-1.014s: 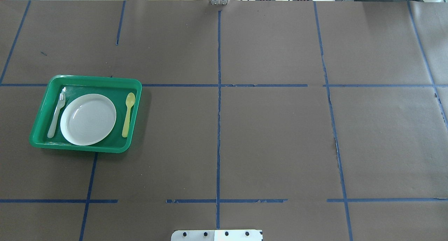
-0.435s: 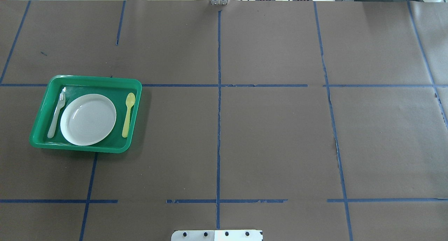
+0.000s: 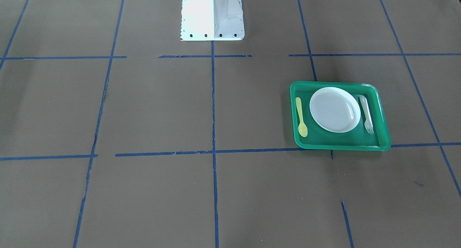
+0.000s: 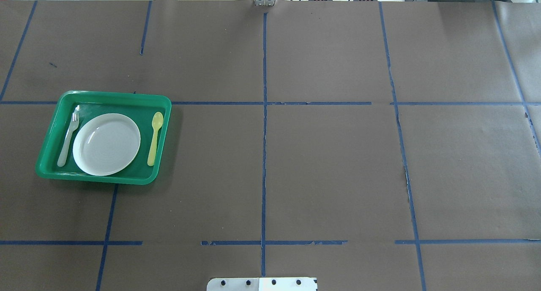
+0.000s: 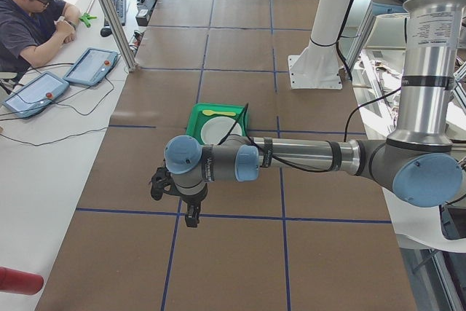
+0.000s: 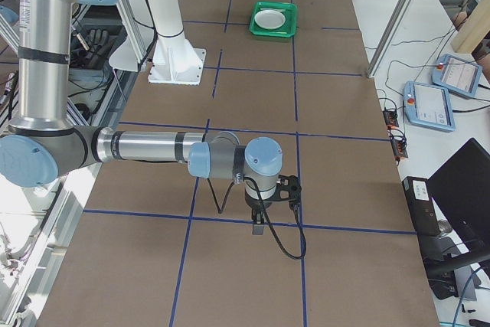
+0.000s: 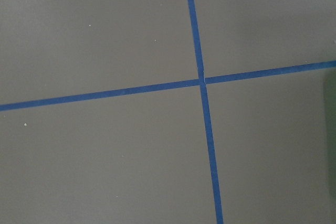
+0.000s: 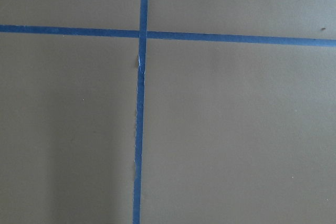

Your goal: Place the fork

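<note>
Brown paper gridded with blue tape covers the table (image 4: 329,168); above it the left gripper (image 5: 191,218) and right gripper (image 6: 258,227) hang at opposite ends, and the side views show their jaws standing wide apart. On the robot's left, the green tray (image 4: 101,179) holds a white plate (image 4: 106,144) in its middle, the fork (image 4: 67,140) flat just left of it and a yellow spoon (image 4: 154,138) just right. It reads as a laid setting, so the placing looks done.
</note>
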